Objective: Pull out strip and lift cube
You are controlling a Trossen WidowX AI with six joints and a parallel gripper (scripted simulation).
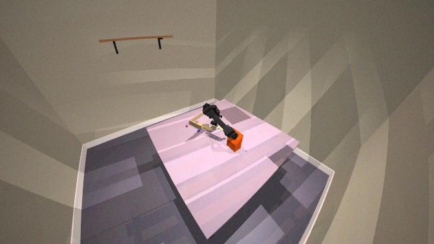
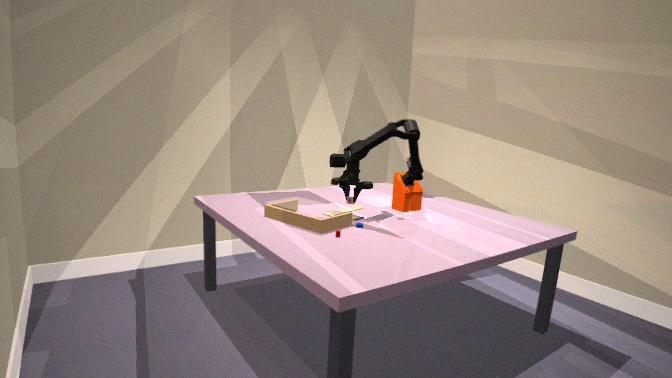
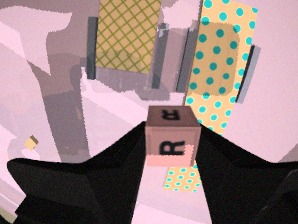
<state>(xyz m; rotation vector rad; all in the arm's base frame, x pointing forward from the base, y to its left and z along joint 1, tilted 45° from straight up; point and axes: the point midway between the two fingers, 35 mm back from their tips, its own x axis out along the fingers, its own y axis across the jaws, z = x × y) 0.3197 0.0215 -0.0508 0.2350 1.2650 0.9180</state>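
My gripper [image 2: 350, 199] [image 3: 169, 126] is shut on a pinkish cube [image 3: 172, 145] with a black R on its visible faces. It holds the cube in the air above the table and strips. A strip with turquoise dots [image 3: 214, 60] lies past the cube, between dark rails. A smaller-dotted part [image 3: 182, 179] shows below the cube; the stretch between is hidden by the cube and right finger. A cross-hatched strip [image 3: 127, 35] lies to the left between its own dark rails.
A low wooden wall [image 1: 195, 124] [image 2: 300, 218] stands beside the strips. A red block [image 1: 186, 126] [image 2: 338, 233] and a blue one [image 1: 198, 130] [image 2: 359, 225] lie outside it. A small tan block [image 3: 31, 142] lies at the wrist view's left. The orange base [image 1: 235, 142] [image 2: 407, 197] carries the arm.
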